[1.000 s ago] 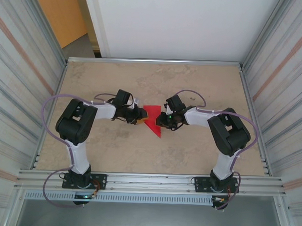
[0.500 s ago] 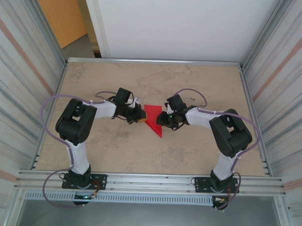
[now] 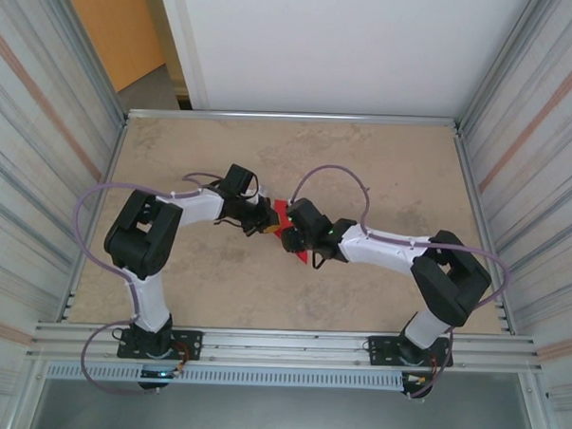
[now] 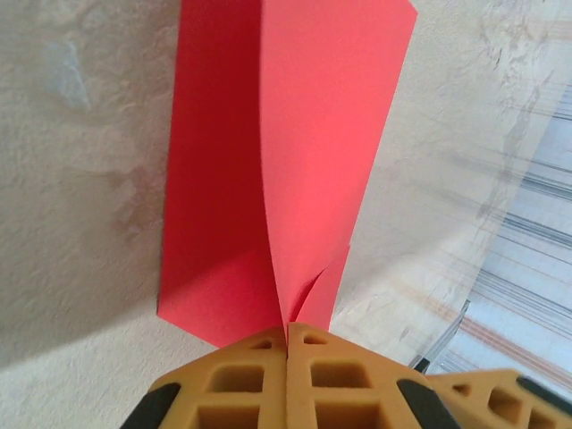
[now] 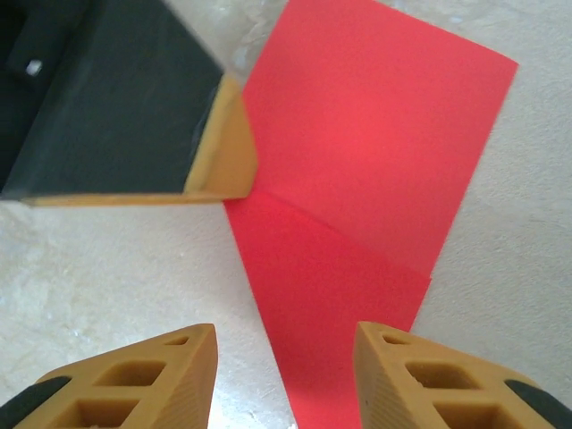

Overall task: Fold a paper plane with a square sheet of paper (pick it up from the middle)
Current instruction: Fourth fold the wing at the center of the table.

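The red sheet of paper [image 3: 280, 213], folded into a pointed wedge, lies mid-table. My left gripper [image 3: 267, 225] is at its left edge. In the left wrist view that gripper [image 4: 288, 329] is shut on the paper [image 4: 304, 134], pinching layers that lift off the table. My right gripper [image 3: 292, 239] hovers over the sheet's narrow end. In the right wrist view it [image 5: 284, 371] is open, its fingers [image 5: 179, 371] on either side of the flat paper [image 5: 357, 179] without touching it. The left gripper's finger [image 5: 223, 165] shows at the paper's edge.
The beige table [image 3: 216, 287] is fenced by metal walls [image 3: 51, 166] and a rail along the near edge [image 3: 280, 345]. Both arms meet at the centre, their grippers close together. Purple cables [image 3: 335, 174] loop above the arms.
The right arm has swung left over the paper and its jaws have spread wider. The left gripper has closed on the paper's edge and stayed put.
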